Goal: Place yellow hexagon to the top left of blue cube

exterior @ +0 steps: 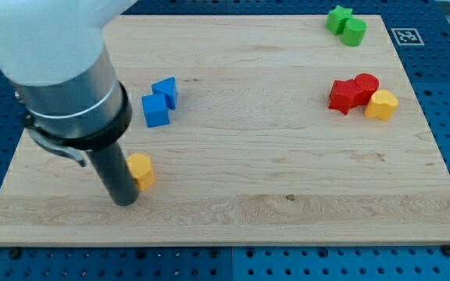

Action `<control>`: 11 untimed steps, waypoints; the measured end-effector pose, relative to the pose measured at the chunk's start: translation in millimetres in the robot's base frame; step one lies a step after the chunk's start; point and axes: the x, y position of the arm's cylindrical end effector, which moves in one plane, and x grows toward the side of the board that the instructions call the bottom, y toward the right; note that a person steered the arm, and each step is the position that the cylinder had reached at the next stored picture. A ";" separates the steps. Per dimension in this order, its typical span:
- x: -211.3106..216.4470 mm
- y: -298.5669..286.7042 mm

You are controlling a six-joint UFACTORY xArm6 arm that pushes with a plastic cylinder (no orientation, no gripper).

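Yellow hexagon (pixel 141 170) sits right against our rod — touching it, or very nearly, on the rod's right side in the view, low on the left part of the surface (pixel 241 195). We carry no gripper, so nothing can be apart, together or clamped; the arm ends in the dark rod, and my tip (pixel 123 203) rests on the surface just left of and slightly below the hexagon.

That is the relation the coming move turns on. The hexagon lies to the view's right of the tip, while its goal lies up and to the left of the blue cube (pixel 155 110), which stands above the hexagon and a little to the right. A second blue block (pixel 166 91), its shape harder to read, touches the cube on its upper right. A push from where we stand would, we judge, send the hexagon rightward — the wrong way. We would more likely need to come round beneath it and drive it toward the view's top, keeping left of the cube so as not to knock it.

Further out, well apart on the right side, a red star-like block (pixel 342 96) and a red cylinder (pixel 366 84) touch each other, with a second yellow block (pixel 381 104) against them. Near the top right corner a green block (pixel 337 17) and a green cylinder (pixel 355 31) sit together. No containers are on the surface.
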 end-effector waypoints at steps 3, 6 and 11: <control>-11.0 21.5; -42.1 16.2; -129.9 -28.8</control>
